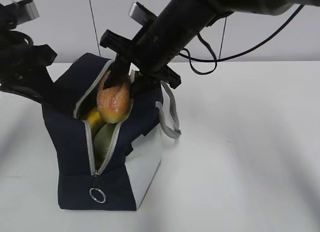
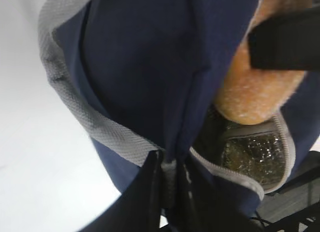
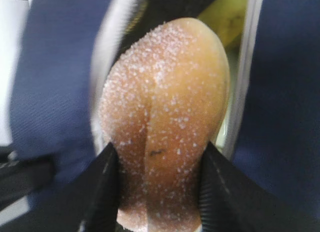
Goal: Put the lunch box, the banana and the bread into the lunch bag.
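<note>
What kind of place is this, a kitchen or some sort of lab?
Probably a robot lab or test bench, not a kitchen: a bare white table, a plain wall with loose cables, and a black arm's tool lowering bread into a lunch bag.

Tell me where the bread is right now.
In the exterior view the bread sits left of centre, held by the right gripper in the open mouth of the lunch bag, just above the banana.

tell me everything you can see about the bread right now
The bread is an oval golden-brown roll, its crust speckled with pale grains and marked by a lighter lengthwise slash. The right pincer clamps its upper end, so it hangs nose-down in the lunch bag opening between the zipper edges, above the banana.
</note>
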`<state>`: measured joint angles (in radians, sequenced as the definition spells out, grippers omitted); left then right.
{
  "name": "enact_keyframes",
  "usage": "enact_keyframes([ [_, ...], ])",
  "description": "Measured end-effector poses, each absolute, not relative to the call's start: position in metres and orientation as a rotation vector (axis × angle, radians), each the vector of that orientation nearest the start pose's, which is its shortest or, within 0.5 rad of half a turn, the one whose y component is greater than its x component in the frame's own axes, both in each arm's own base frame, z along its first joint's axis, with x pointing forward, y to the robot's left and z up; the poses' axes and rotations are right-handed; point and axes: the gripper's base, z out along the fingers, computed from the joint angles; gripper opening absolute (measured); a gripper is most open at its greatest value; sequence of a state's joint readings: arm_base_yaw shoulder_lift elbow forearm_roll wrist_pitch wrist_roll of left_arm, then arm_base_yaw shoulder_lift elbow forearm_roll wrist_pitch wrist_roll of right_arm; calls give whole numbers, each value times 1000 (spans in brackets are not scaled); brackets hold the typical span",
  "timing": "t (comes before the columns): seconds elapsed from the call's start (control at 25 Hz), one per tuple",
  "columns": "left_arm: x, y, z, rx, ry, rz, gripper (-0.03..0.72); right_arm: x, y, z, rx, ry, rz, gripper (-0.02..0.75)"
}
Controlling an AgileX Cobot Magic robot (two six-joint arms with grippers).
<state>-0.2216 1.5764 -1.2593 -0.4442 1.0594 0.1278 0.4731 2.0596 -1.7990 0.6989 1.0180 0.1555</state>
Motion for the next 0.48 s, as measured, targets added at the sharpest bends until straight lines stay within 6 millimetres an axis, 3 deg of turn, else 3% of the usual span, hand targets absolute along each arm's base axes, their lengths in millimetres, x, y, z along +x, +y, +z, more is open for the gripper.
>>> enact_keyframes([
  [0.36, 302, -108, 292, 233, 2777, -697, 35, 390, 264, 241, -93, 2783, 1225, 331],
  [0.48, 302, -108, 292, 230, 2774, -699, 35, 390, 264, 242, -148, 2768, 1219, 447],
])
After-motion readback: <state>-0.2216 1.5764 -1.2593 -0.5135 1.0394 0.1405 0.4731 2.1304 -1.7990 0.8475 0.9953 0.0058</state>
